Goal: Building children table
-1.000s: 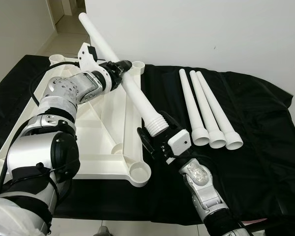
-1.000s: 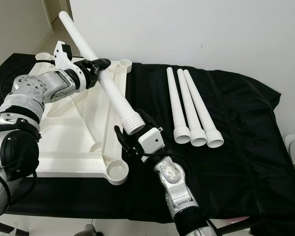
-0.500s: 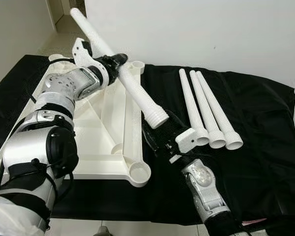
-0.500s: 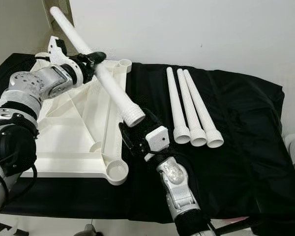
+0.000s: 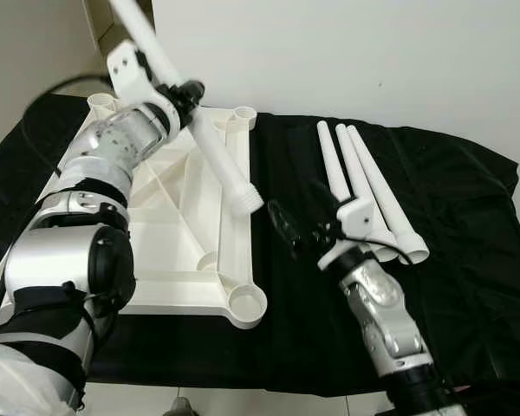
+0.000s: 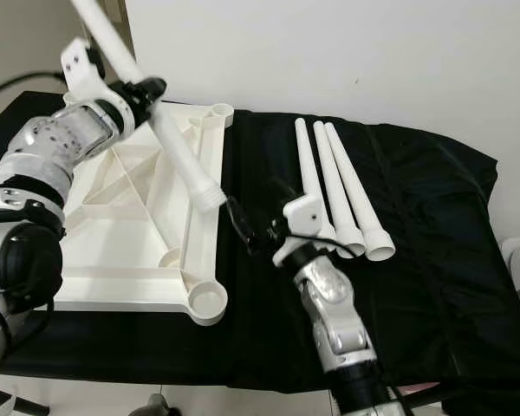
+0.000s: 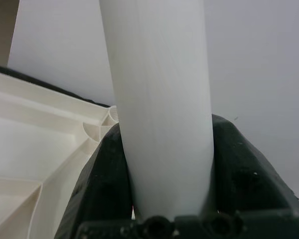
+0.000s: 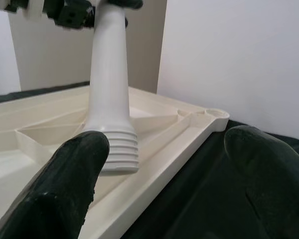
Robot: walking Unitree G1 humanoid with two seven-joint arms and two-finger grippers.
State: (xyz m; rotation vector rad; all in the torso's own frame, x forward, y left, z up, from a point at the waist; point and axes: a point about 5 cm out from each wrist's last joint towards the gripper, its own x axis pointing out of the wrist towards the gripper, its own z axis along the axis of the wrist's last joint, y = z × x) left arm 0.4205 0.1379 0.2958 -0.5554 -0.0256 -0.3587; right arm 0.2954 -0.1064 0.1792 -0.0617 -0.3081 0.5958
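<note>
Over tabletop (image 5: pixel 165 260), left tool (image 5: pixel 184 94) clamps table leg (image 5: pixel 221 165)

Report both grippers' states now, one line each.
Left gripper: shut on the white table leg, threaded end hanging above the upturned tabletop.
Right gripper: open, holding nothing, beside the leg's threaded end.

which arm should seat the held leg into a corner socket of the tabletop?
Left, probably. The left gripper is shut on the leg, threaded end low over the tabletop. The right gripper is open beside it.
</note>
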